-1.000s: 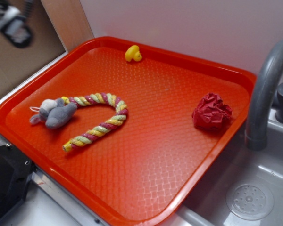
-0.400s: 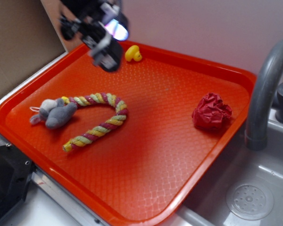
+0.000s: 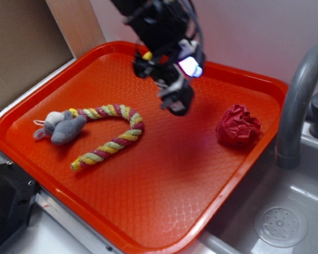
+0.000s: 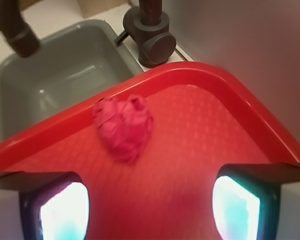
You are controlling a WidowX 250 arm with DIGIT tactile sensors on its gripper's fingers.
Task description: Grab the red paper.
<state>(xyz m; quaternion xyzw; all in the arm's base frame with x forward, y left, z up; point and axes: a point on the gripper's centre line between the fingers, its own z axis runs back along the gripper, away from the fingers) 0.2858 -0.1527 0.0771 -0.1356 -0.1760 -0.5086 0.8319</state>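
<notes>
- The red paper point(image 3: 238, 126) is a crumpled dark crimson wad lying on the orange-red tray point(image 3: 164, 211), near the tray edge that borders the sink point(image 3: 286, 211); in the wrist view the red paper point(image 4: 124, 127) sits ahead of the gripper, close to the tray's raised rim point(image 4: 225, 85), with the sink basin point(image 4: 55, 75) just beyond that rim
- The gripper point(image 3: 175, 100) hangs above the tray's middle, apart from the red paper and on the side of it away from the sink; it touches nothing; in the wrist view its two fingers show at the bottom corners, one finger point(image 4: 55, 207) at the left and the other at the right, spread wide with bare tray between them and nothing held
- A grey faucet point(image 3: 299, 100) arches over the sink, just beside the red paper's side of the tray
- A twisted rope toy point(image 3: 114, 132) in pink, yellow and white lies on the tray, farther from the red paper than the gripper is; a small grey plush point(image 3: 61, 127) touches the rope toy's far end
- A small yellow object point(image 3: 147, 55) at the tray's back rim is partly hidden behind the arm
</notes>
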